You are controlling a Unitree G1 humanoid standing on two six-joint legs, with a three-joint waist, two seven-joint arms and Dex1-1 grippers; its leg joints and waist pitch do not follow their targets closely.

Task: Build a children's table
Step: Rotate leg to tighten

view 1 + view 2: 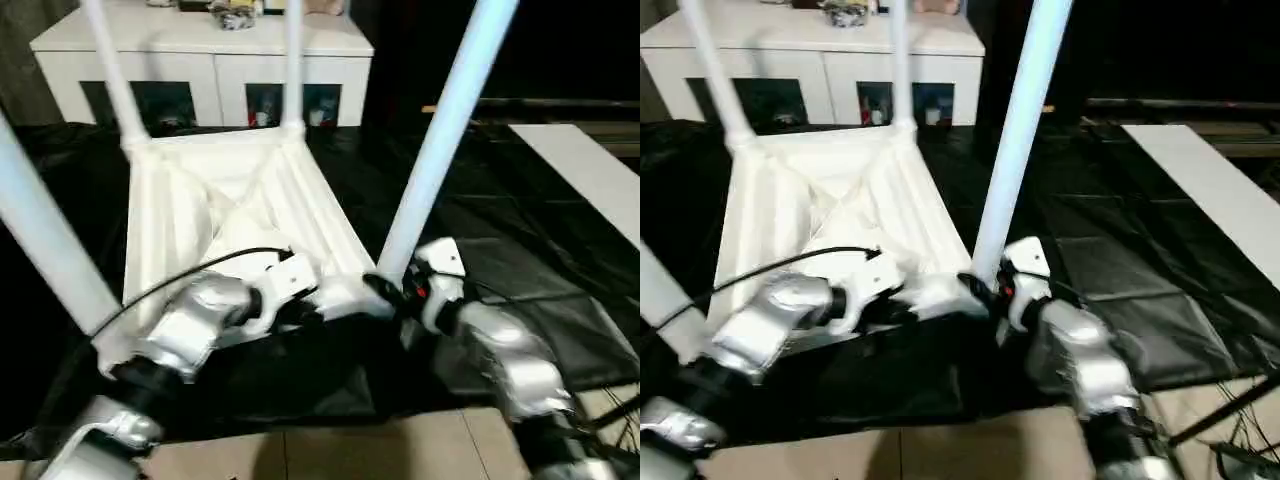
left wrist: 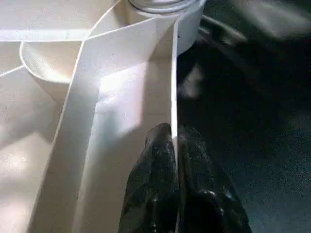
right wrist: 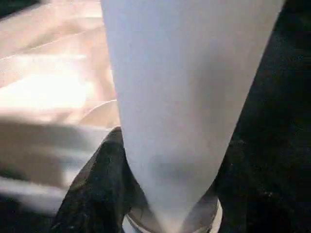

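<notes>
I see the small white plastic children's table [image 1: 235,210] lying upside down on a black sheet [image 1: 520,260] that covers the floor, with its ribbed underside turned up toward me. Four round tapering white legs stand up from its corners: two far ones [image 1: 115,75] near the cabinet, one at the near left corner [image 1: 45,250], and one at the near right corner [image 1: 440,140], which rises out of the top of the head view. My left hand [image 2: 175,141] is at the near edge of the tabletop, close to that near right corner; in the left wrist view its two black fingers [image 2: 155,174] are pressed together with the thin white rim of the table between them, so it pinches the rim. My right hand [image 1: 395,290] is at the foot of the near right leg, where the leg enters its socket; in the right wrist view one black finger [image 3: 102,174] lies against the side of the leg, and I cannot tell if the hand really clamps the leg or only stands spread around it. Behind the table there is a low white cabinet with glass-fronted doors [image 1: 210,70]. To the right, on the black sheet, lies a long flat white board [image 1: 590,170]. Near me the beige tiled floor [image 1: 380,450] shows in front of the sheet.
</notes>
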